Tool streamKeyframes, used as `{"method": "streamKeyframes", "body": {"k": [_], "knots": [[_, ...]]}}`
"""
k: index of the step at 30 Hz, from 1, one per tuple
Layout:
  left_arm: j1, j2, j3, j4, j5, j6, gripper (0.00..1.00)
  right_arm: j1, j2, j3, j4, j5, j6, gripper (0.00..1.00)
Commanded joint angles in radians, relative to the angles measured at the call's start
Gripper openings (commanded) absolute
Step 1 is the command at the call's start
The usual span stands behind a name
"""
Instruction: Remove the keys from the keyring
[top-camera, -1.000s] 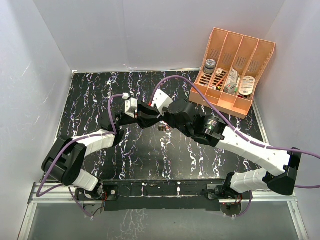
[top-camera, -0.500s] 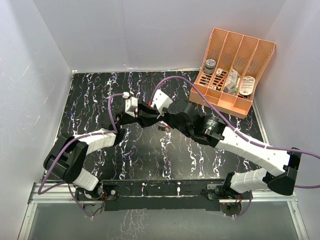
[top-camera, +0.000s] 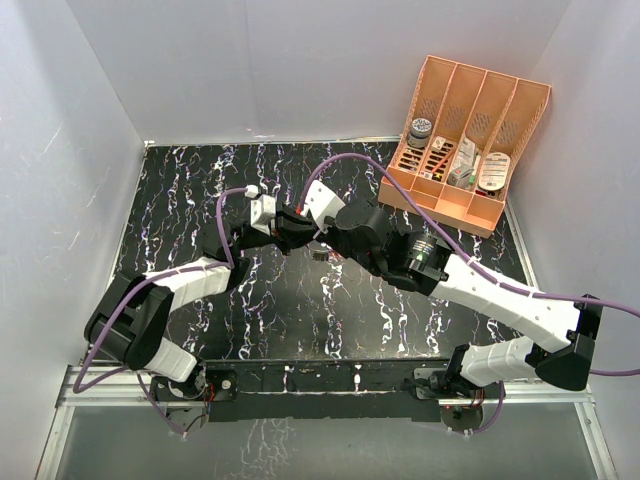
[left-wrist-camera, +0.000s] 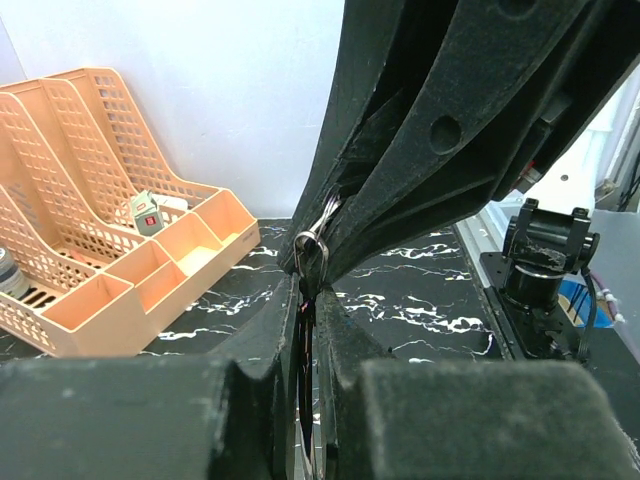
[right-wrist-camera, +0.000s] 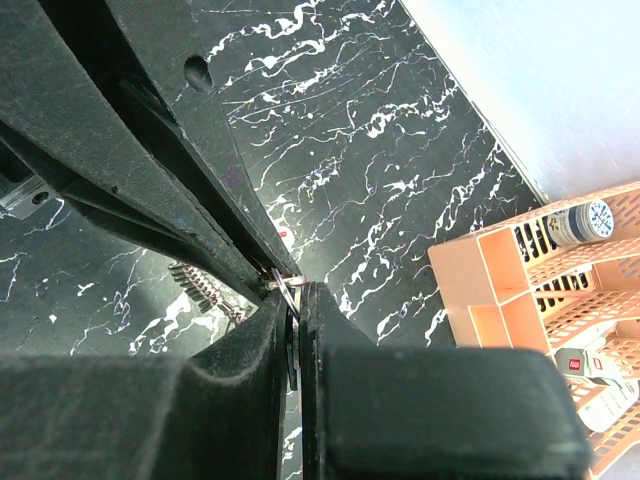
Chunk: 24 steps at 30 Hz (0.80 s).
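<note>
Where both arms meet above mid-table, the left gripper and right gripper each pinch the keyring tightly, tip to tip; the keys bunch just beside it, and the orange organiser stands far right.

Orange organiser stands on marbled table.

Most of the keyring lies hidden; the keys seem partly covered, uncountable
</note>
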Motion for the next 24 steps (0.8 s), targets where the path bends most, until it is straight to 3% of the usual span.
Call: {"method": "streamKeyframes", "body": {"k": [1, 9, 19, 24], "knots": [[-0.002, -0.088, -0.014, -0.073, -0.039, 0.121, 0.00, 0.004, -0.034, 0.027, 0.056, 0.067, -0.019, 0.00], [-0.003, -0.266, -0.063, -0.389, -0.269, 0.409, 0.00, 0.005, -0.036, 0.048, 0.033, 0.132, -0.023, 0.00], [-0.002, -0.308, -0.073, -0.431, -0.207, 0.453, 0.00, 0.006, 0.002, 0.099, 0.009, 0.127, -0.002, 0.00], [-0.003, -0.337, -0.083, -0.448, -0.150, 0.487, 0.00, 0.005, 0.053, 0.212, -0.084, 0.114, 0.026, 0.00]]}}
